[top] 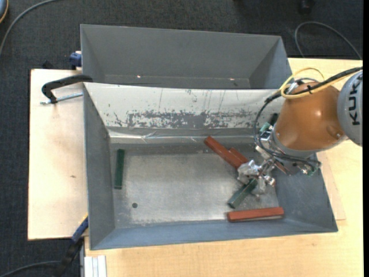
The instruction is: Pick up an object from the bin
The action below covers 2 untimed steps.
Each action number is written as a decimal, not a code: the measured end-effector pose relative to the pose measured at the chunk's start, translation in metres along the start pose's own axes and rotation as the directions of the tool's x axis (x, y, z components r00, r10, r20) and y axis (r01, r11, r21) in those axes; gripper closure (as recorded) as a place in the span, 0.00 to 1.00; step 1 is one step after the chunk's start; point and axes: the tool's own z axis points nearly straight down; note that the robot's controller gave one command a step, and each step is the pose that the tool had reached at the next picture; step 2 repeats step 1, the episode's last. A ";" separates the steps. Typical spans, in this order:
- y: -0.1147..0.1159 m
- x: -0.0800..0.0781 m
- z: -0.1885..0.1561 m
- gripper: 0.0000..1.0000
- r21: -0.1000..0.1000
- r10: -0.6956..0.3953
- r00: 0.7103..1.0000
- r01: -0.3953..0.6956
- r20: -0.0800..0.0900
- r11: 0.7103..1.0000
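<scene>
The jaws sit over the upper end of a dark green stick (pixel 238 198); its long axis runs down-left from them. Jaw opening cannot be told.

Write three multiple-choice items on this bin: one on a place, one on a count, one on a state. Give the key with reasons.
1. The pincer hangs over the bin's: A left side; B right side; C back wall.
2. Red bars in the bin: A one; B three; C four.
3. The front red bar: A lies flat; B stands on end; C leans on the rim.
Key: B, it is above a dark green bar at the right; B, the front one and two back red bars; A, its whole length rests on the floor.
</scene>
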 end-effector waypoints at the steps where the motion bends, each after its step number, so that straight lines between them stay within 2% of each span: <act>1: -0.002 0.007 -0.151 1.00 0.004 -0.020 1.000 0.020 0.001 1.000; 2: -0.002 0.007 -0.151 1.00 0.004 -0.020 1.000 0.020 0.001 1.000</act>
